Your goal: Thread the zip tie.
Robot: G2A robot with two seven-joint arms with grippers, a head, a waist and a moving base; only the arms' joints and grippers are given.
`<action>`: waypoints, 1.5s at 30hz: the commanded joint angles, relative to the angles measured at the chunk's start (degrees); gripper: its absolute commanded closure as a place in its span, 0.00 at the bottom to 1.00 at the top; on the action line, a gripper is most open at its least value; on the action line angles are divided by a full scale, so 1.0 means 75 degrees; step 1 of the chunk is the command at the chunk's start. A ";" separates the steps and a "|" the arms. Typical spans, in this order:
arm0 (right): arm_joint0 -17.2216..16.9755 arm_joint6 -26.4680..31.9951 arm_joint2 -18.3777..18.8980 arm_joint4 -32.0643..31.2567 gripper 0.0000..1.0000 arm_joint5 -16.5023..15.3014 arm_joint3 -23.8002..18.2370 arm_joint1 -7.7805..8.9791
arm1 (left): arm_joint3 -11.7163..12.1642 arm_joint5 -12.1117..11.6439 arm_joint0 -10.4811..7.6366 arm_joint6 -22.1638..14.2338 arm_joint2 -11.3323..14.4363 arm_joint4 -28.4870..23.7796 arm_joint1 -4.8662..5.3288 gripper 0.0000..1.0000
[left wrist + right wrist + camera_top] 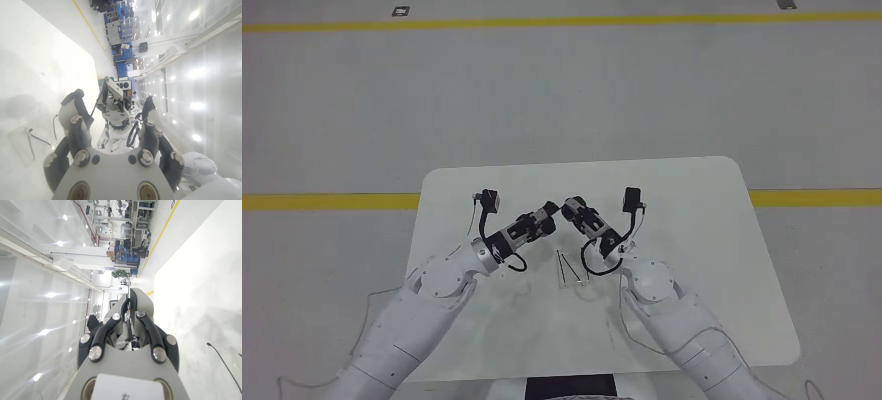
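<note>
Bench [692, 200] is carrying spare zip ties [566, 270]; right hand [130, 294] is clamping one zip tie [95, 107] mid-air, left hand [114, 98] is hanging fingers-apart opposite, probably to catch its tail.

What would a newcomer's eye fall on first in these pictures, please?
Above the white table, the right gripper is shut on a thin black zip tie, facing the open left gripper. Spare zip ties lie on the table beneath them.
</note>
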 commanded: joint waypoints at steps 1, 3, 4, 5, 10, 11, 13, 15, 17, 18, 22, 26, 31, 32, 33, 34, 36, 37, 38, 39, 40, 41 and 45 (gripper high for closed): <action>-0.0017 -0.0005 0.0009 -0.0037 1.00 0.0005 -0.0016 -0.0006 | 0.0010 -0.0008 -0.0007 -0.0009 -0.0001 0.0002 -0.0002 0.77; -0.0028 0.0005 0.0024 -0.0091 1.00 0.0000 -0.0021 -0.0010 | 0.0023 -0.0010 -0.0015 -0.0020 0.0002 0.0011 -0.0004 0.78; -0.0036 0.0020 0.0028 -0.0095 1.00 -0.0003 -0.0025 -0.0013 | 0.0026 -0.0010 -0.0018 -0.0023 0.0003 0.0016 -0.0005 0.78; -0.0043 0.0038 0.0033 -0.0095 1.00 -0.0005 -0.0028 -0.0015 | 0.0030 -0.0010 -0.0020 -0.0024 0.0006 0.0020 -0.0006 0.79; -0.0063 0.0202 0.0048 -0.0051 1.00 0.0020 -0.0033 -0.0029 | 0.0042 0.0019 -0.0029 0.0019 0.0013 0.0087 -0.0011 0.79; -0.0066 0.0211 0.0050 -0.0060 1.00 0.0023 -0.0036 -0.0032 | 0.0042 0.0021 -0.0029 0.0023 0.0013 0.0092 -0.0012 0.80; -0.0078 0.0253 0.0047 -0.0058 1.00 0.0026 -0.0045 -0.0039 | 0.0040 0.0027 -0.0026 0.0035 0.0011 0.0103 -0.0013 0.80; -0.0090 0.0287 0.0046 -0.0059 1.00 0.0017 -0.0053 -0.0045 | 0.0037 0.0037 -0.0024 0.0042 0.0010 0.0115 -0.0014 0.81; -0.0100 0.0345 0.0048 -0.0064 1.00 0.0008 -0.0056 -0.0049 | 0.0032 0.0036 -0.0018 0.0048 0.0008 0.0117 -0.0015 0.82; -0.0103 0.0354 0.0053 -0.0068 1.00 0.0007 -0.0057 -0.0051 | 0.0031 0.0035 -0.0015 0.0053 0.0007 0.0119 -0.0015 0.82; -0.0118 0.0432 0.0059 -0.0054 1.00 0.0000 -0.0076 -0.0061 | 0.0021 0.0055 -0.0004 0.0079 0.0000 0.0131 -0.0017 0.85; -0.0140 0.0527 0.0067 -0.0058 1.00 -0.0047 -0.0102 -0.0067 | 0.0010 0.0061 0.0005 0.0091 -0.0005 0.0143 -0.0019 0.87; -0.0157 0.0625 0.0072 -0.0080 1.00 -0.0098 -0.0104 -0.0076 | 0.0008 0.0065 0.0012 0.0106 -0.0009 0.0155 -0.0022 0.87; -0.0157 0.0643 0.0070 -0.0091 1.00 -0.0102 -0.0104 -0.0077 | 0.0006 0.0067 0.0014 0.0114 -0.0010 0.0156 -0.0023 0.87; -0.0156 0.0659 0.0073 -0.0108 1.00 -0.0108 -0.0100 -0.0079 | 0.0003 0.0070 0.0016 0.0120 -0.0010 0.0156 -0.0024 0.88; -0.0157 0.0669 0.0073 -0.0114 1.00 -0.0114 -0.0100 -0.0081 | 0.0002 0.0072 0.0017 0.0123 -0.0012 0.0158 -0.0024 0.88; -0.0158 0.0686 0.0076 -0.0120 1.00 -0.0123 -0.0096 -0.0086 | 0.0001 0.0083 0.0018 0.0123 -0.0013 0.0157 -0.0026 0.88; -0.0158 0.0693 0.0078 -0.0122 1.00 -0.0126 -0.0095 -0.0088 | 0.0001 0.0089 0.0019 0.0121 -0.0014 0.0157 -0.0026 0.88; -0.0159 0.0702 0.0079 -0.0126 1.00 -0.0130 -0.0094 -0.0090 | 0.0001 0.0094 0.0019 0.0119 -0.0014 0.0154 -0.0027 0.88; -0.0160 0.0710 0.0081 -0.0129 1.00 -0.0134 -0.0092 -0.0092 | 0.0002 0.0100 0.0020 0.0114 -0.0014 0.0151 -0.0027 0.88; -0.0161 0.0719 0.0084 -0.0135 1.00 -0.0142 -0.0091 -0.0094 | 0.0003 0.0108 0.0019 0.0110 -0.0016 0.0150 -0.0027 0.88; -0.0162 0.0723 0.0087 -0.0137 1.00 -0.0148 -0.0090 -0.0096 | 0.0003 0.0113 0.0018 0.0107 -0.0016 0.0151 -0.0028 0.89; -0.0173 0.0732 0.0105 -0.0125 1.00 -0.0195 -0.0098 -0.0104 | 0.0003 0.0128 0.0011 0.0097 -0.0014 0.0161 -0.0030 0.89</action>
